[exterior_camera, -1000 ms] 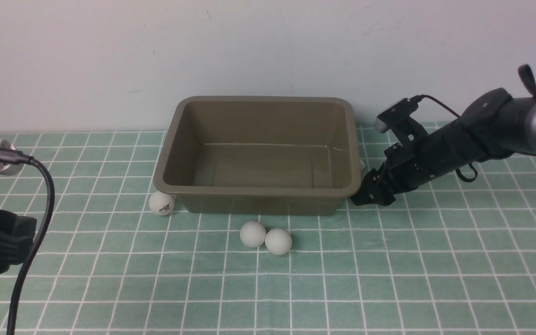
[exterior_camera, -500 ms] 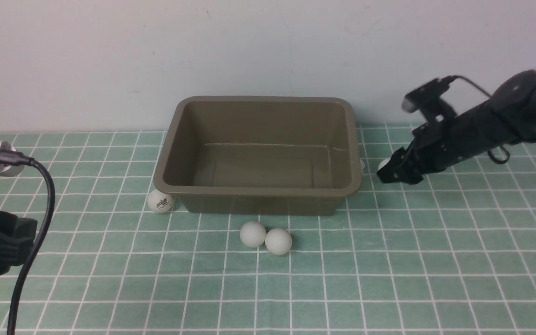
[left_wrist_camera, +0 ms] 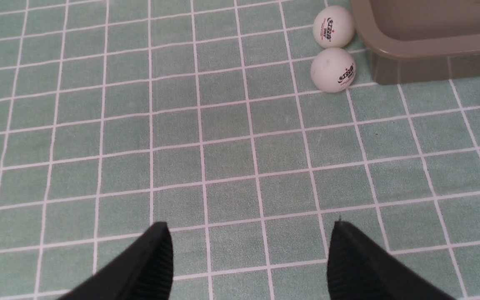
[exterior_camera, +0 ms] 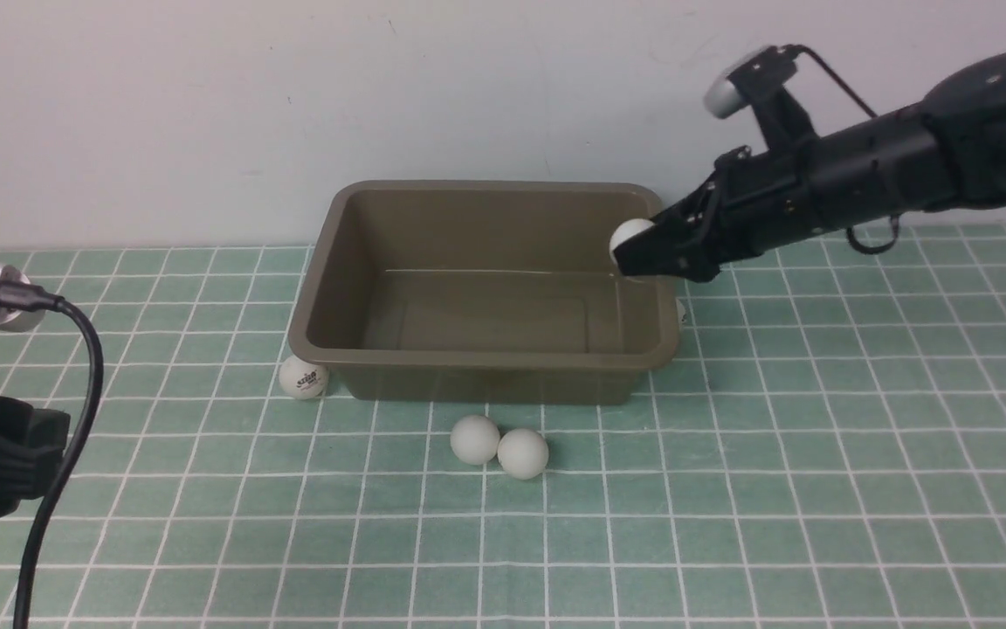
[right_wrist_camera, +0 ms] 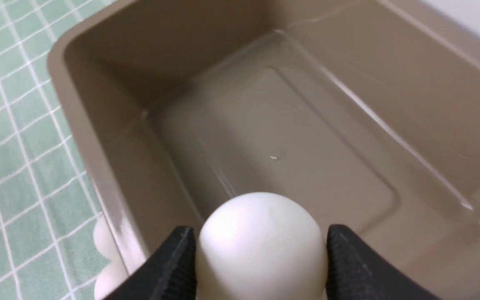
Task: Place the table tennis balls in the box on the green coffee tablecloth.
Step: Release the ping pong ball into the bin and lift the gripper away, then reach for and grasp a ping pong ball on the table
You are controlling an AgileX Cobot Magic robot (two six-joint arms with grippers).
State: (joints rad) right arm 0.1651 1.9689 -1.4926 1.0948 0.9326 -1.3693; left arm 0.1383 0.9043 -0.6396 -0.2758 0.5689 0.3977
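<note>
The olive-brown box stands on the green coffee tablecloth near the wall, its floor bare. My right gripper is shut on a white table tennis ball and hovers over the box's right rim; in the right wrist view that ball sits between the jaws of the gripper, above the box's inside. Two balls touch in front of the box. Another ball lies at its front left corner. My left gripper is open over bare cloth, far left.
The left wrist view shows two logo balls beside the box's corner. A sliver of a ball peeks out at the box's right wall. A pale wall stands close behind the box. My left arm's cable hangs at far left.
My right gripper has risen from the cloth at the box's right side with a ball and swung left over the box's rim. The left arm has not moved.
</note>
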